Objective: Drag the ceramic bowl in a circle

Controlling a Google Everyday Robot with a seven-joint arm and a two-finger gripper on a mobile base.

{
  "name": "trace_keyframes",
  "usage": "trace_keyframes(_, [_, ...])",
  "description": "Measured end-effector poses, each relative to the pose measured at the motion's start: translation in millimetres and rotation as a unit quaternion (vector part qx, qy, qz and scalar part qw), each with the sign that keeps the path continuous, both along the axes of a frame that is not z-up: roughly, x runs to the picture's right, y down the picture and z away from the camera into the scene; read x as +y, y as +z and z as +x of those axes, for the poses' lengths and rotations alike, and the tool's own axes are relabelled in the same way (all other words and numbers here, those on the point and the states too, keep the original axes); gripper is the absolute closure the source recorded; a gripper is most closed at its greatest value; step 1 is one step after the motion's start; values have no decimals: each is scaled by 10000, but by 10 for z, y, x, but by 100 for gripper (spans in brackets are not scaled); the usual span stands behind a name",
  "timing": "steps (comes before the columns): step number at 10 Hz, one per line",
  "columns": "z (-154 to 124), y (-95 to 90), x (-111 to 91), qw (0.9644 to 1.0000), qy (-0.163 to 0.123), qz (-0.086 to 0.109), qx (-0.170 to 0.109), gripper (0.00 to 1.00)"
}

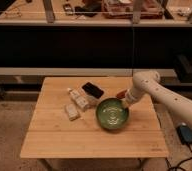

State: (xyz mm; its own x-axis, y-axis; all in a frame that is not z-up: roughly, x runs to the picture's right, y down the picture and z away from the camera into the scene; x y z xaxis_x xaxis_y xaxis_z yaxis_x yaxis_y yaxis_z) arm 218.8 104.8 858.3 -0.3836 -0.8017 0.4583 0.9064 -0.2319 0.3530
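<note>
Camera view only. Wooden table (49,145) in front of dark shelving. On it, right of the middle and closer to the right edge than the left: ceramic bowl (109,117), green, glossy, upright. Just off its far-left rim: black rectangular object (92,90), lying flat. Left of the bowl, near but apart from it: white blocks (73,111), clustered toward the table's middle.

Reaching in from beyond the right edge: arm (159,95), white, bent, wrist angled downward. Gripper (125,103) down at the bowl's far-right rim, clenched, apparently pinching that rim, though hard to confirm the pinch itself.

Relation to mind: bowl's centre lying toward the near-left of the gripper, so gripped at one edge rather than over the middle. Round, hence no long axis to line up. Judged as grasp made, circle not yet traced. Tight on the left and far-left, with the blocks and the black object close by. More bare wood toward the near edge.
</note>
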Motion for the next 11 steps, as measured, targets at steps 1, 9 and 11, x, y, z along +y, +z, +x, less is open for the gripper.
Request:
trace_keyframes(1, [153, -139, 119, 9999, 19, -72, 136, 100])
trace_keyframes(9, [-29, -911, 984, 9975, -374, -599, -58, 100])
trace_keyframes(11, [-501, -706, 962, 9944, -691, -699, -382, 100])
